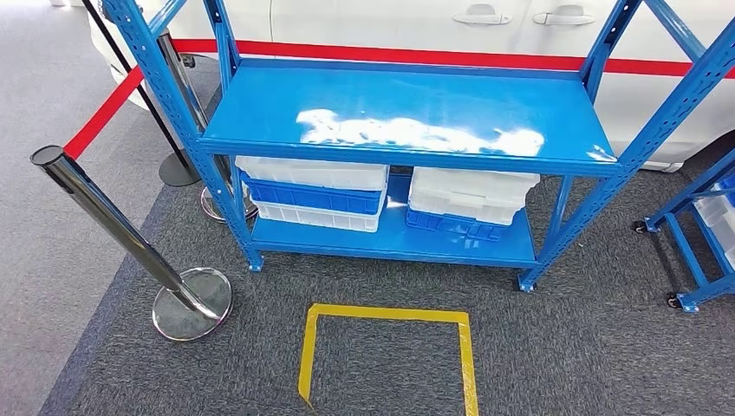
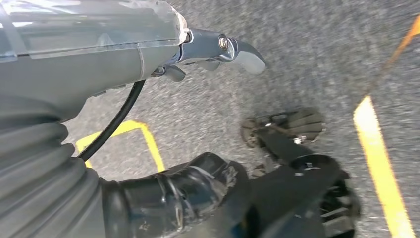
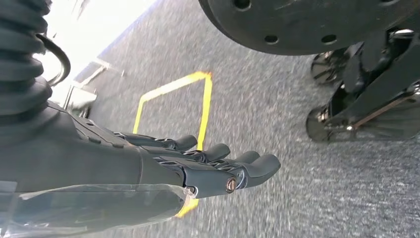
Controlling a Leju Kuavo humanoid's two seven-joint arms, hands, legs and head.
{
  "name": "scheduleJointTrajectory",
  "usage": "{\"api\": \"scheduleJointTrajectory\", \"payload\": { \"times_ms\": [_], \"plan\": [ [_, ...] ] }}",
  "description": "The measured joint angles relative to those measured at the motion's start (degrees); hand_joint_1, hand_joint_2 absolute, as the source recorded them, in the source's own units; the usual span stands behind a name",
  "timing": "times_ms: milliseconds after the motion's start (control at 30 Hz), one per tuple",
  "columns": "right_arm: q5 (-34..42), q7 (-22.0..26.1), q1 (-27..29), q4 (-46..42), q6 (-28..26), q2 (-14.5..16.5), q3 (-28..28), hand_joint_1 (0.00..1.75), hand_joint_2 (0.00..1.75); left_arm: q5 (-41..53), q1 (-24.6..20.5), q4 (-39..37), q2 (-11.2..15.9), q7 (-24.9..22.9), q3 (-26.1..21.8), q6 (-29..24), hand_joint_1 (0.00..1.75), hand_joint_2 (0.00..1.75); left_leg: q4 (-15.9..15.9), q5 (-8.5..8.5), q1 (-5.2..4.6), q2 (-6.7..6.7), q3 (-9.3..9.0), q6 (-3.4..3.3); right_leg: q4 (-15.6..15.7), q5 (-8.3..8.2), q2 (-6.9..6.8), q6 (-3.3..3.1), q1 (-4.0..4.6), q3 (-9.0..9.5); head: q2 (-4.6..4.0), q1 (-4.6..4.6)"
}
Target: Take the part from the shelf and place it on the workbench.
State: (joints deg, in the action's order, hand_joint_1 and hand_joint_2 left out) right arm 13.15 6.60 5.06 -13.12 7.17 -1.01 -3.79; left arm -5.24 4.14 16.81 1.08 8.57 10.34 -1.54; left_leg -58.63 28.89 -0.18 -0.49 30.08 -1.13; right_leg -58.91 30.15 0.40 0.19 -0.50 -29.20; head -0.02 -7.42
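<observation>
Grey carpet (image 1: 555, 347); blue shelf (image 1: 407, 113) bare; hands open.

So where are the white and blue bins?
In the head view, the bins sit in two stacks on the blue shelf's bottom level, beyond the yellow floor square.

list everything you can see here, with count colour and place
shelf: one, blue, straight ahead, top level bare
bins: two stacks, white and blue, on the lower level
second rack: one, blue, on wheels, at the right edge
posts: several, chrome, left of the shelf
belt: red, running from the posts and along behind the shelf
car: one, white, behind the shelf
tape square: one, yellow, on grey carpet before the shelf
left hand: hanging over the carpet, holding nothing
right hand: hanging over the carpet, holding nothing
</observation>
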Motion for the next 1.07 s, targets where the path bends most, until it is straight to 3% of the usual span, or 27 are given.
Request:
{"api": "scheduleJointTrajectory", "payload": {
  "times_ms": [167,300,633,1067],
  "plan": [
    [-2.2,-1.1,0.4,-1.3,-1.2,0.0,0.3,0.00,1.75,0.8,0.8,0.7,-0.1,-1.4,-1.3,0.2,0.00,1.75,0.0,0.00,0.00,0.00,-0.01,0.00,0.0,0.00,0.00,0.00,0.00,0.01,0.00,0.01],
    [-9.9,-5.0,1.6,-5.3,-5.5,0.0,1.4,0.00,0.00,3.9,3.0,2.6,-0.3,-6.3,-5.8,1.0,0.00,0.00,0.0,0.00,0.00,0.00,-0.01,0.00,0.0,0.00,0.00,0.00,0.00,0.00,0.00,0.00],
    [-13.0,-6.4,2.4,-7.9,-7.1,0.3,2.3,0.00,0.00,5.1,4.1,3.9,-0.3,-8.3,-8.8,1.4,0.00,0.00,0.0,0.00,0.00,0.00,-0.02,0.00,0.0,0.00,0.00,0.00,0.00,0.02,0.00,-0.01],
    [-13.0,-6.4,2.6,-8.6,-7.1,0.4,2.8,0.00,0.00,5.1,4.3,4.2,-0.3,-8.3,-9.1,1.4,0.00,0.00,0.0,0.00,0.00,0.00,-0.02,0.00,0.0,0.00,0.00,0.00,0.00,0.01,0.00,-0.01]
  ]
}}
